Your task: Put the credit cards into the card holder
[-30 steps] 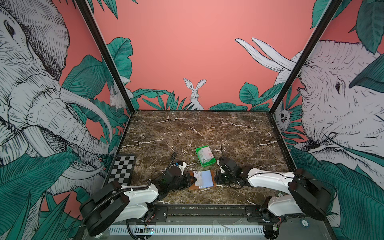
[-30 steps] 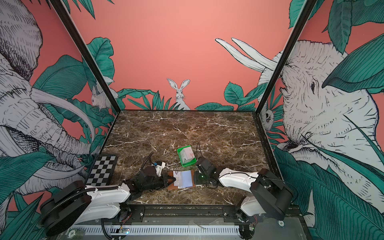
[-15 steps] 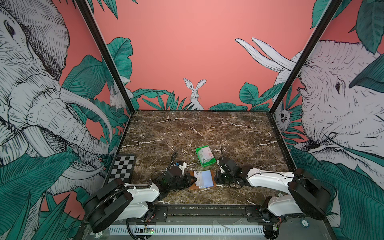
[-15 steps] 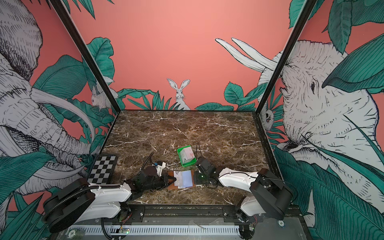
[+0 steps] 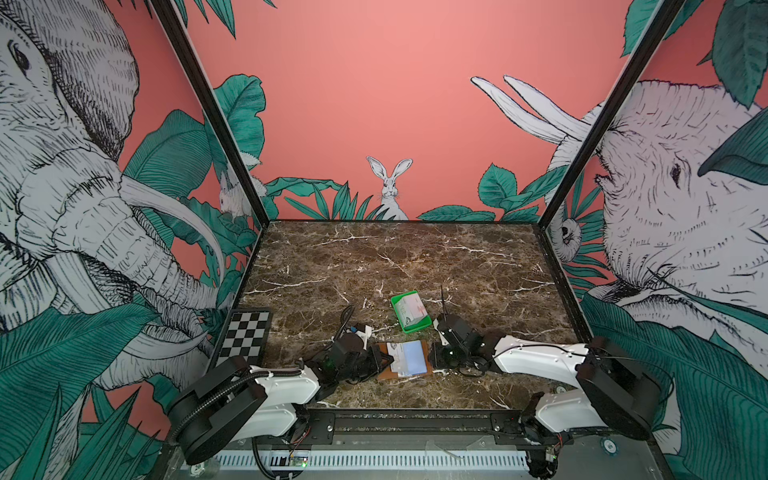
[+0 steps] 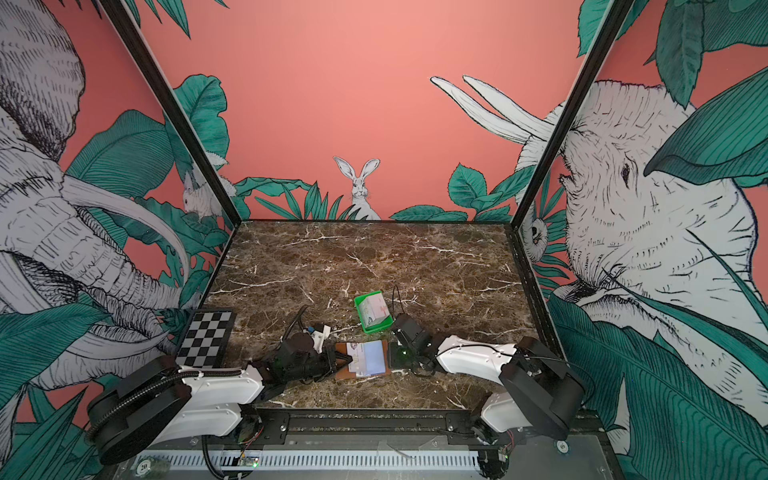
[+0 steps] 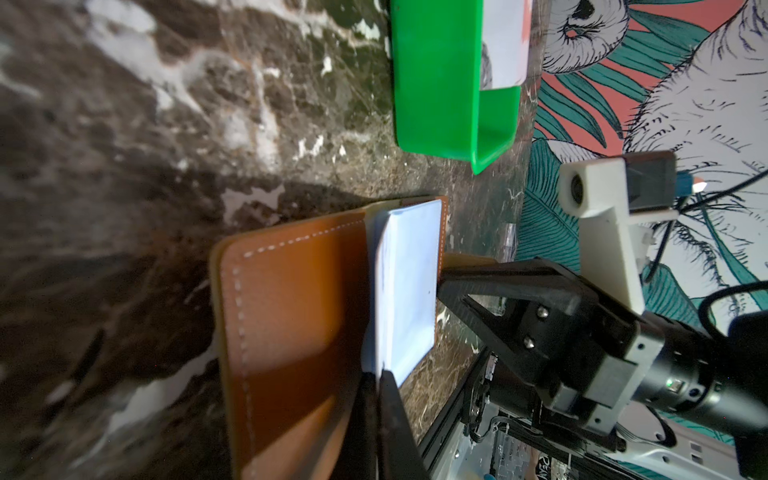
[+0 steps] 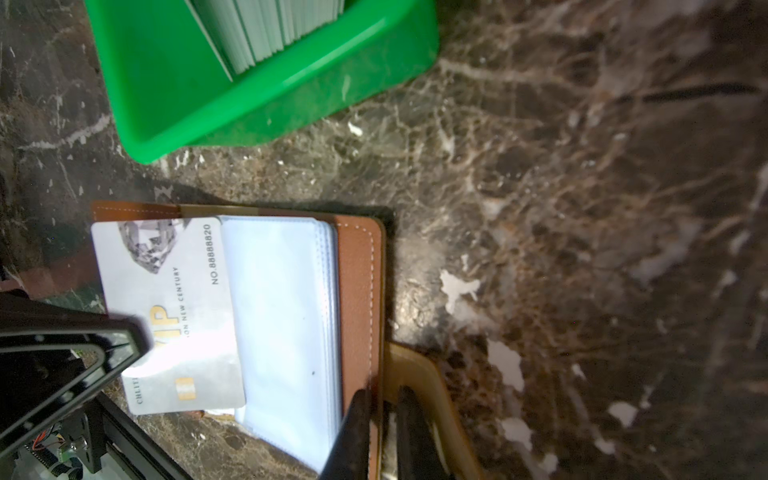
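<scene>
Standstill: left gripper (image 5: 387, 360) stays pinched on a card (image 5: 397, 358) at the holder's (image 5: 386, 375) 9 o'clock, right gripper (image 5: 433, 360) nipping its 3 o'clock edge; insertion pending.

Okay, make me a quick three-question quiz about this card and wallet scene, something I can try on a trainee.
1. Pick one: the left gripper is shut on A) a silver card, B) a pen, C) nothing.
2. True or false: the right gripper is closed on the outer edge of the open card holder.
3. Fill in the blank: the spare cards stand on edge in the ___ tray behind the card holder.

Key: 1 A. 2 True. 3 green.
</scene>
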